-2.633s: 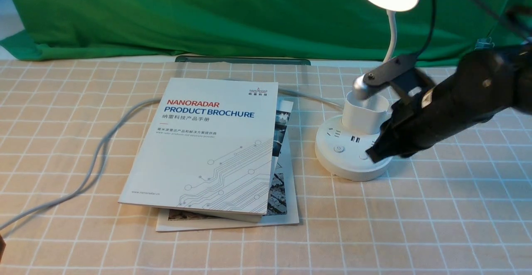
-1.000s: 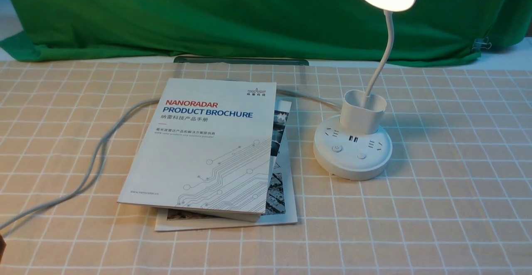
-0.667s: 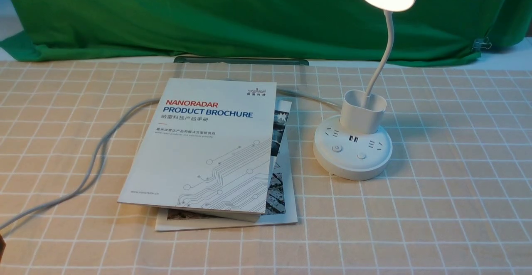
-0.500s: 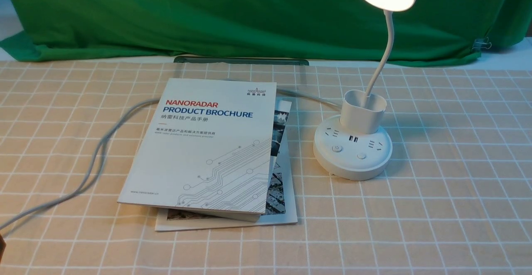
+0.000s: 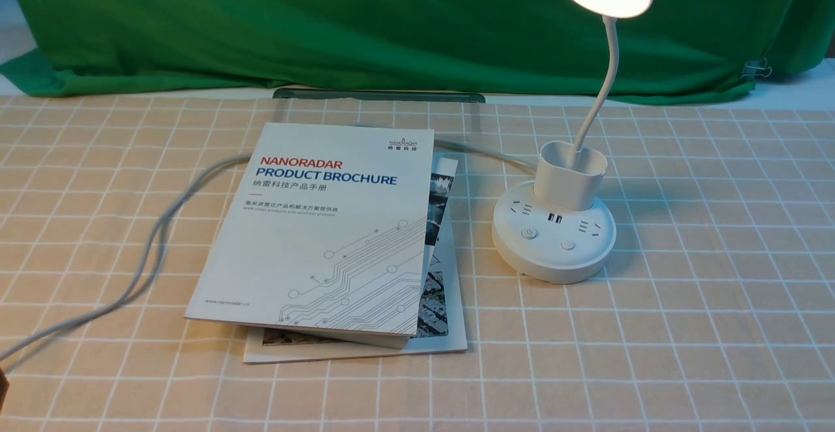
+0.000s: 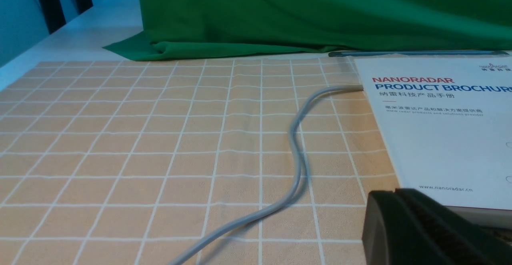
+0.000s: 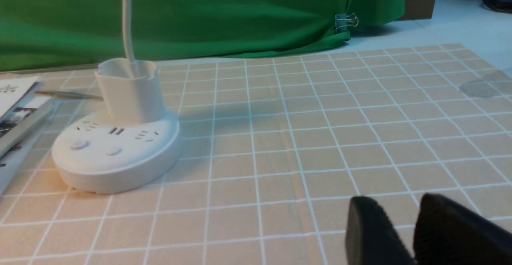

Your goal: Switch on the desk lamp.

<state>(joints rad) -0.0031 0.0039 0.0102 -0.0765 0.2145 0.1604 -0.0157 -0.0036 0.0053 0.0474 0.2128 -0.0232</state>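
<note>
Two arms are absent from the front view, where the desk lamp (image 5: 565, 223) glows at right on the checked tablecloth (image 5: 685, 327), beside the brochures (image 5: 326, 236); the job appears done, and the wise course is to stay off its buttons. From the left wrist, the left gripper (image 6: 394, 201) shows fingers pressed together near a brochure and the grey cable (image 6: 296, 165), lamp unseen. From the right wrist, the right gripper (image 7: 400, 213) shows a narrow gap between its fingers, holding nothing, well apart from the lamp's base.
</note>
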